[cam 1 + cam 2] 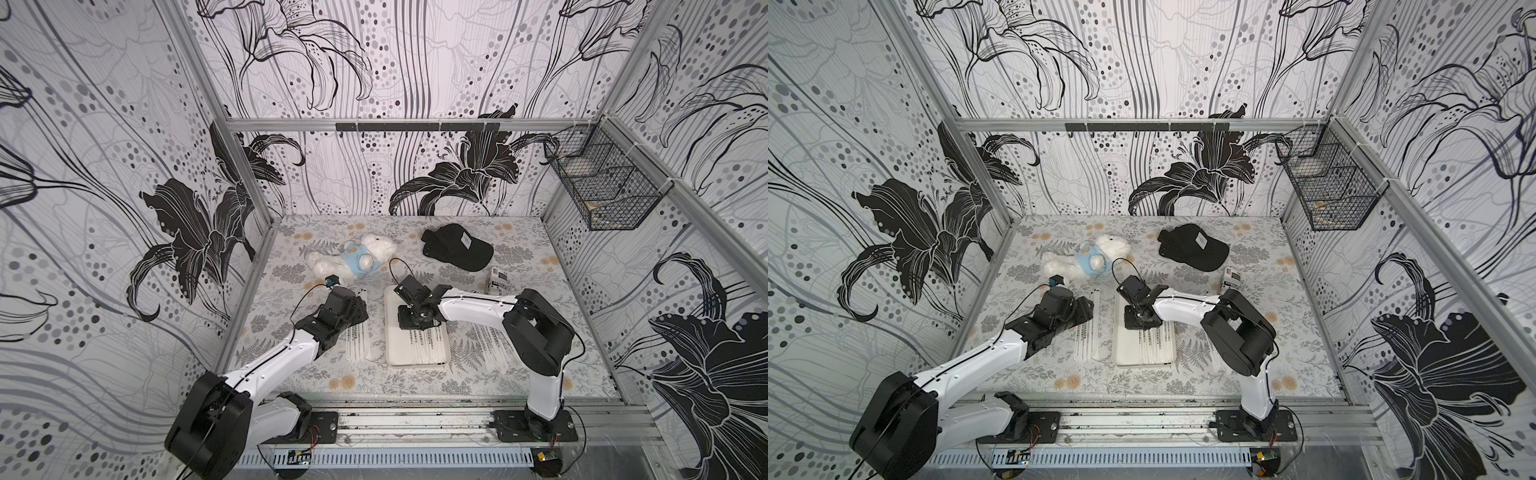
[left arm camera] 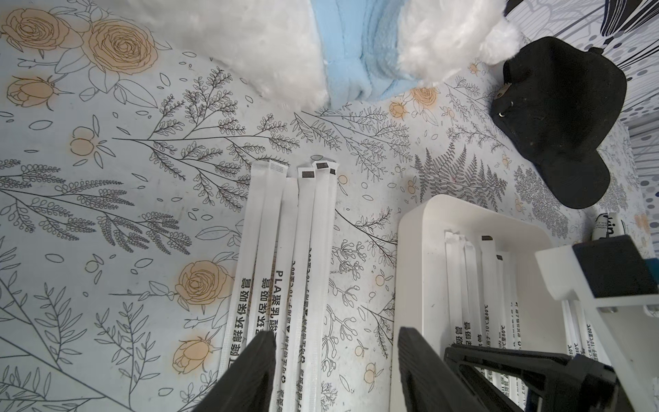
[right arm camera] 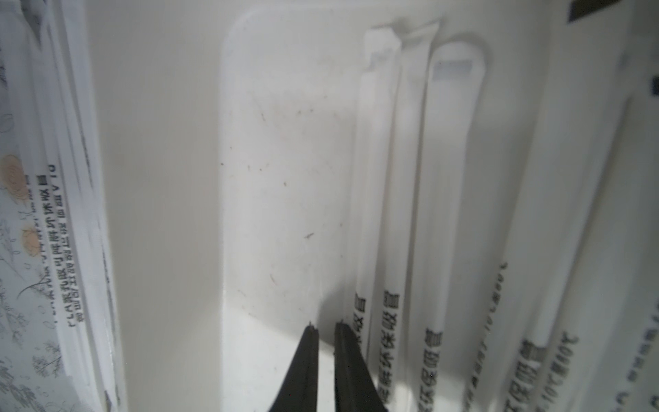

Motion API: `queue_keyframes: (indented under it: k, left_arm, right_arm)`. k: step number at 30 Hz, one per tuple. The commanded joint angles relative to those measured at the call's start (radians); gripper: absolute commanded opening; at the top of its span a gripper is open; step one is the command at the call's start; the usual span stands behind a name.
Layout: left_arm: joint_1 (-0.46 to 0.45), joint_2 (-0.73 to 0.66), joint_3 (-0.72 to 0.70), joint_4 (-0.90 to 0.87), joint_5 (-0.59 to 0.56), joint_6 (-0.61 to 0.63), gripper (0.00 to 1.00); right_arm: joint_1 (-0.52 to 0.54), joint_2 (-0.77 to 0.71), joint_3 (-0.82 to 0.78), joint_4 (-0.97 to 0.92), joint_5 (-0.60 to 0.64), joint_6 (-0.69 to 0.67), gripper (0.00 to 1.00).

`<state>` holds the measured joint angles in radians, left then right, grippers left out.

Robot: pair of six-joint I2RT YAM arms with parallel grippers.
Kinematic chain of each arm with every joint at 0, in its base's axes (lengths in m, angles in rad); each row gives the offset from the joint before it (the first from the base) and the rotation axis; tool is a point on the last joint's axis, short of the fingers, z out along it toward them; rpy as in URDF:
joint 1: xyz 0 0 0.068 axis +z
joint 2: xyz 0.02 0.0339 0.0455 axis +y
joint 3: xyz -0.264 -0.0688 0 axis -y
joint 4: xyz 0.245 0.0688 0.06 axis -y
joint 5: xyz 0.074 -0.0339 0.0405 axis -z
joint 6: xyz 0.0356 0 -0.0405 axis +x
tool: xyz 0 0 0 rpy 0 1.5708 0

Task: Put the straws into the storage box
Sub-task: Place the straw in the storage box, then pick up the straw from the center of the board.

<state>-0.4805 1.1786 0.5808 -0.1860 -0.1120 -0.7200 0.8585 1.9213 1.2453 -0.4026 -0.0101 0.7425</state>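
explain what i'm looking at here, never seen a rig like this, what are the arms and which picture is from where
These are two white robot arms, left and right, standing at the front edge of a table. Each ends in a two-fingered gripper. The two wide pictures come from two cameras overhead. The two close-ups come from cameras on the arms' wrists.

On the table lie paper-wrapped straws in loose piles, a white box with some straws already inside, a bear, a black cap and a small packet. A wire basket hangs on the side wall.

The left gripper stands open over a pile beside the box, holding nothing. The right gripper is down inside the box, jaws almost closed, with nothing seen between them.
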Motion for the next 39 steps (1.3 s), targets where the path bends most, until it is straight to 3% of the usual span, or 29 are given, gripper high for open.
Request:
queue_keyframes:
  k: [1,11,19,23,39]
  left_arm:
    - [0.003,-0.003,-0.013,0.036,0.006,0.002,0.59]
    - [0.020,0.004,0.001,-0.017,-0.026,0.017,0.59]
    - [0.084,0.131,0.011,-0.043,0.036,0.052,0.42]
    - [0.091,0.189,0.020,-0.050,0.015,0.067,0.36]
    - [0.095,0.256,0.023,-0.037,-0.030,0.085,0.24]
  right_arm:
    - [-0.004,-0.027,-0.025,-0.033,0.027,-0.017,0.15]
    - [-0.004,-0.087,0.048,-0.048,-0.007,-0.013,0.17]
    - [-0.015,-0.150,0.017,-0.021,0.012,-0.014,0.20]
    - [-0.015,-0.163,-0.001,-0.011,0.016,-0.007,0.20]
    - [-0.015,-0.162,-0.014,-0.002,0.022,-0.021,0.20]
